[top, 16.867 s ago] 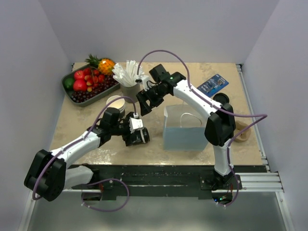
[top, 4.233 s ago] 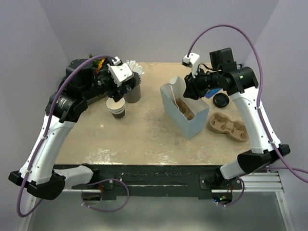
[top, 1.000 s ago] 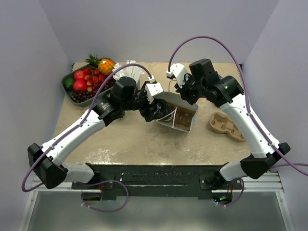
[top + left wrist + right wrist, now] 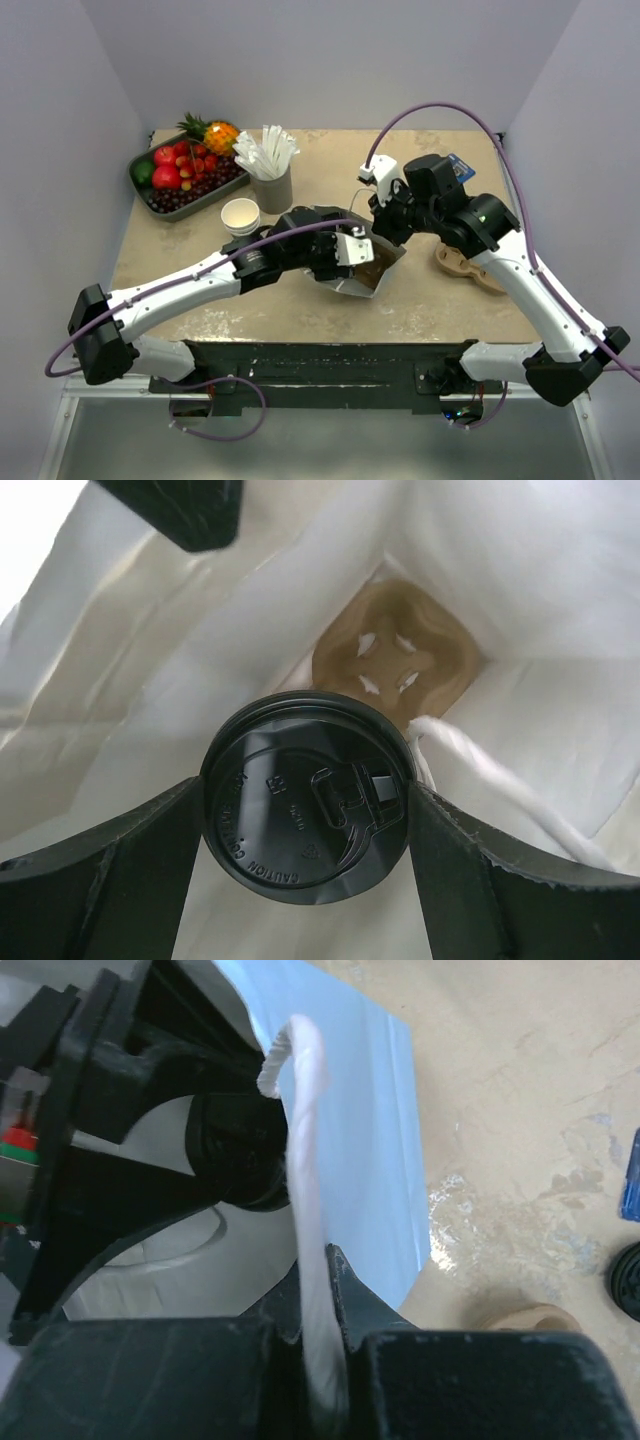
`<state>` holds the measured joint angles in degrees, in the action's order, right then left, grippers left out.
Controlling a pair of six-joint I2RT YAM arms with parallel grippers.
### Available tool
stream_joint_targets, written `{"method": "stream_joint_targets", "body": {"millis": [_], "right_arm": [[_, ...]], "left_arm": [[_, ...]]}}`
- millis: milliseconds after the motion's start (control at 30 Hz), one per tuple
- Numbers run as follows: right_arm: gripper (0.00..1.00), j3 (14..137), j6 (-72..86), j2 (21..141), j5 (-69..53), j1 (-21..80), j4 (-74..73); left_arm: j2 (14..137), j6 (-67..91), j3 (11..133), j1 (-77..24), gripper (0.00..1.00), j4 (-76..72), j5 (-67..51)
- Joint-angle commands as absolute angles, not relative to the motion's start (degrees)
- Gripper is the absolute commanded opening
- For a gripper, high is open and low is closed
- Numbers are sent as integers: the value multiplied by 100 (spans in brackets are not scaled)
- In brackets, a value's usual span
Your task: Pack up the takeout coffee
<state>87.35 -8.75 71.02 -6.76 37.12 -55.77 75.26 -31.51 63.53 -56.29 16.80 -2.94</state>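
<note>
Left wrist: takeout coffee (image 4: 305, 800) between fingers (image 4: 110, 875)

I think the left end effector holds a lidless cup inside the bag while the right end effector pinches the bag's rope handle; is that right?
Not quite: the takeout coffee wears a black lid, as the left wrist view shows. Otherwise yes: the left end effector holds it inside the bag, and the right end effector pinches the rope handle.
</note>
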Motion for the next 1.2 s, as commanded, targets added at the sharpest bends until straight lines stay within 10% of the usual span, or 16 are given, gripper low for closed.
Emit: {"method": "stream_joint_targets", "body": {"millis": [0,1167], "right_arm": [[0,8578,-695,7022,-993,3735,-5203],[0,8613,-922,6987,96,3700,-4931]], "left_arm": [[7822,-3410,6732,-5651,0,1372,-18],[8015,-53,8305,-4254,0,2654,-1344]]}}
